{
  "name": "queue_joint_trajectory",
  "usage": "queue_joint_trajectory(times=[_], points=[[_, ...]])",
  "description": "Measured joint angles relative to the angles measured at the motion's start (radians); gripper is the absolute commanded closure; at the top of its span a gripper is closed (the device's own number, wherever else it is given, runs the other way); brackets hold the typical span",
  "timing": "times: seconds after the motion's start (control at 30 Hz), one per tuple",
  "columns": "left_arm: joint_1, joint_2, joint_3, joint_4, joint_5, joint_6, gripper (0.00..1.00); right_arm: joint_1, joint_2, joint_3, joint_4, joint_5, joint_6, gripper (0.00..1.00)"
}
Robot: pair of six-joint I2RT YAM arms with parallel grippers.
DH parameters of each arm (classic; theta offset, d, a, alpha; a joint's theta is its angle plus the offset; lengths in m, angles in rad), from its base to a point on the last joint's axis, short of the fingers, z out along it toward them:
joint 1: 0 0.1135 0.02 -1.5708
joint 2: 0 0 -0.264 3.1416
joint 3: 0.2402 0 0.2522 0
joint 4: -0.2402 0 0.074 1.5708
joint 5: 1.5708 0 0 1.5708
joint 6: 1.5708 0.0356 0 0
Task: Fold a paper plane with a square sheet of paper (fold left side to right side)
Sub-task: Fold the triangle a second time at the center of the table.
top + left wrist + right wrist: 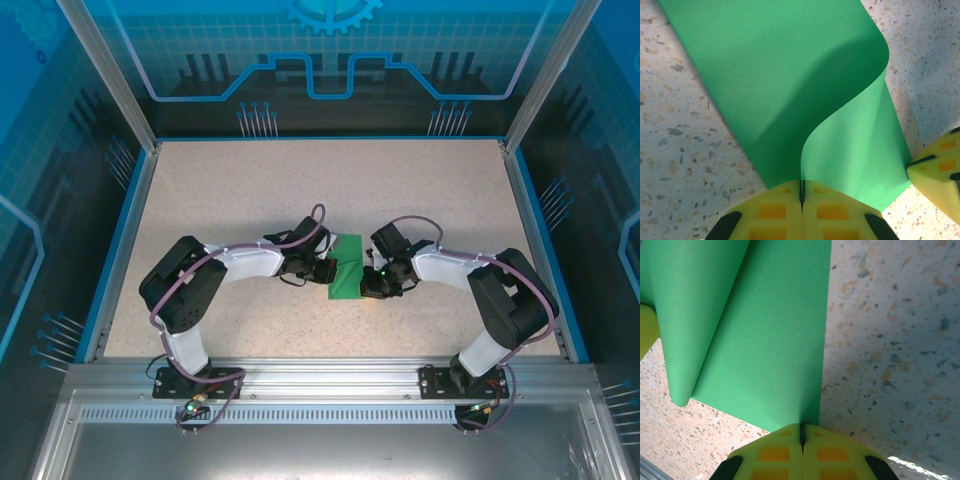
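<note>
Two grippers are clenched, and both have the same thing between their fingers. Your left gripper (801, 196) has its yellow fingers (772, 212) pressed together with no gap. An edge of the square sheet of paper (770, 75) runs straight into the seam between them, so it is pinching the sheet. Your right gripper (801, 434) is closed the same way, and a corner of the green sheet comes down to its fingertips and is held there.

From the left wrist, you see the pinched part rising off the table and bending over in a soft, uncreased curve. It casts a shadow on the flat layer beneath. One yellow finger of the right gripper sits at the lower right of that view, touching the corner of the flat part.

From the right wrist, the sheet lies flat along its straight right edge. Its left portion rolls up into a loose curl beside a bit of the left gripper's yellow finger.

From above, the grippers face each other near the middle of the table (250, 190), left one on the left of the sheet and right one on the right. The paper is a narrow green strip between them, running near to far and leaning slightly right at its far end.

The left arm (190, 285) and right arm (500, 290) bend inward from their bases at the near edge. The speckled beige tabletop has a blue border.
</note>
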Motion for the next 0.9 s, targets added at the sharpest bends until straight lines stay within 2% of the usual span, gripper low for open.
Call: queue_joint_trajectory(times=[0.9], points=[[0.005, 0.014, 0.014, -0.018, -0.019, 0.019, 1.00, 0.006, 0.008, 0.016, -0.023, 0.011, -0.011, 1.00]])
